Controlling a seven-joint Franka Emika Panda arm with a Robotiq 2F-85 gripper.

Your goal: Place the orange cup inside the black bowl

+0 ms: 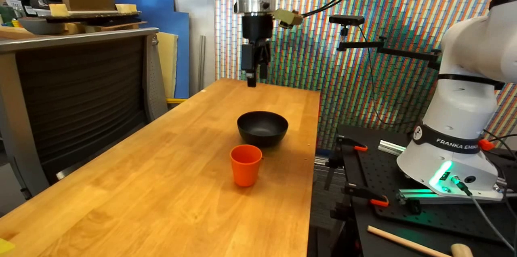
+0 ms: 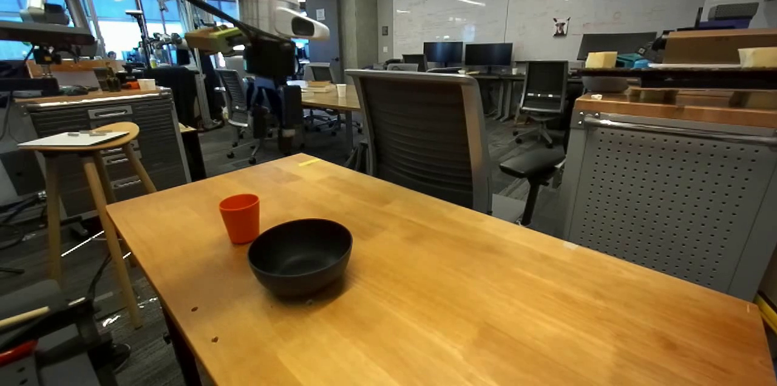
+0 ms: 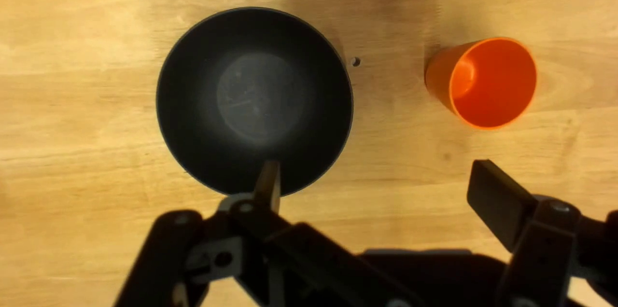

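Overhead, one spread claw (image 3: pixel 379 184), below, one orange cup (image 1: pixel 245 169), one black bowl (image 1: pixel 262 131), apart

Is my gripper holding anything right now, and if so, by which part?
Nothing: the black two-fingered gripper is open and empty. The tapered orange plastic cup and round black bowl stand on the wooden table.

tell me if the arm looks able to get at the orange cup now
Probably yes: the claw is open above the table, and the orange cup stands upright, apart from the black bowl, with nothing covering it.
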